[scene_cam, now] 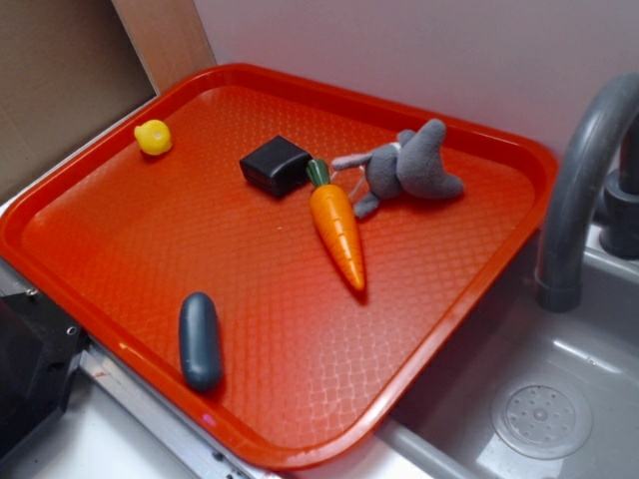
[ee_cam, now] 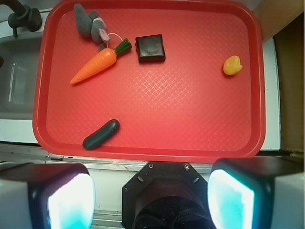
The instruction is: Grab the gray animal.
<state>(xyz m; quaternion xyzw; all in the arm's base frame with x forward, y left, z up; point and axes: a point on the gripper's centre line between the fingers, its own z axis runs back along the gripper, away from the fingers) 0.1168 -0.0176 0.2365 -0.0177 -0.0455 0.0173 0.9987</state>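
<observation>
From my wrist view the gripper hangs wide open, holding nothing, just short of the red tray's near rim. The gray animal lies at the far-left corner, touching the carrot top, body running diagonally.

We find no readable text, label, brand, number or sign on anything in either view
</observation>
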